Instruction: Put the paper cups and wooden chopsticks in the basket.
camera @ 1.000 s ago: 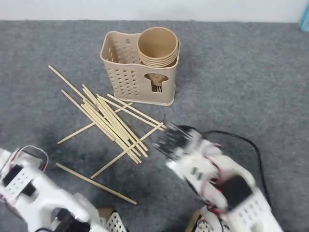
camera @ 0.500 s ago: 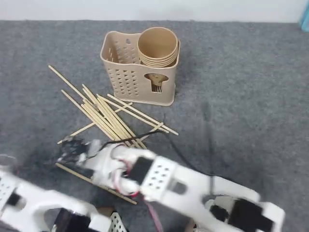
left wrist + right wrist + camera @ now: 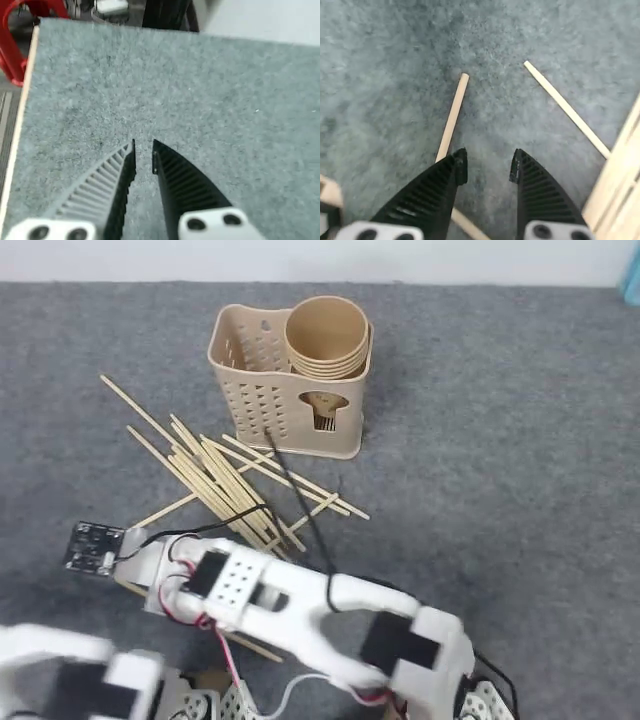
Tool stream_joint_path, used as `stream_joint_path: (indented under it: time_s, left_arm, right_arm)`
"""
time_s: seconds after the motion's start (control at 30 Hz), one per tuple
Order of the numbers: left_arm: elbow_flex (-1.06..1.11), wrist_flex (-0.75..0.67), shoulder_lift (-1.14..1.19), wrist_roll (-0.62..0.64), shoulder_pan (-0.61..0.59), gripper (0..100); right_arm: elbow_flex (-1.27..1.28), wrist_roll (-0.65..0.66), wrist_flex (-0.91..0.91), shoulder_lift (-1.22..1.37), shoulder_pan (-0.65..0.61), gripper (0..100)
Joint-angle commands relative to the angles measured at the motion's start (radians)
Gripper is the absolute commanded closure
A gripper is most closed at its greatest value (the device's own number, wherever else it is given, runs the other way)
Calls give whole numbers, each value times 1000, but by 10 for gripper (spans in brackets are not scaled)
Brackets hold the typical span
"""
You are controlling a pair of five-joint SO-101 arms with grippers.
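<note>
My right gripper [image 3: 487, 167] hangs half open over the grey mat [image 3: 395, 50], a chopstick [image 3: 452, 117] lying just outside one jaw, well apart from the basket [image 3: 260, 390] with the cups [image 3: 325, 330]. I should shift sideways until I straddle it, drop, then close squarely across it

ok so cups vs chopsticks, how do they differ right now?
The cups sit inside the basket; the chopsticks lie outside it on the carpet. The cups stand upright, the chopsticks lie flat. The cups are nested in one neat stack, while the chopsticks are scattered and cross each other. Both are a similar pale tan.
</note>
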Motion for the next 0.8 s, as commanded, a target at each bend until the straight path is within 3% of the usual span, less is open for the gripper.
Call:
stream_joint_path:
  time_s: [0.0,0.53,0.77]
  left_arm:
    - [-165,-18,160,-15,-21,938]
    - [-272,-18,245,-12,-77,938]
    - [-348,-21,253,-15,-144,937]
  right_arm:
    - [-164,-14,-12,59,-10,841]
    - [-354,-255,-10,223,-44,841]
    - [-358,-261,-10,320,-48,841]
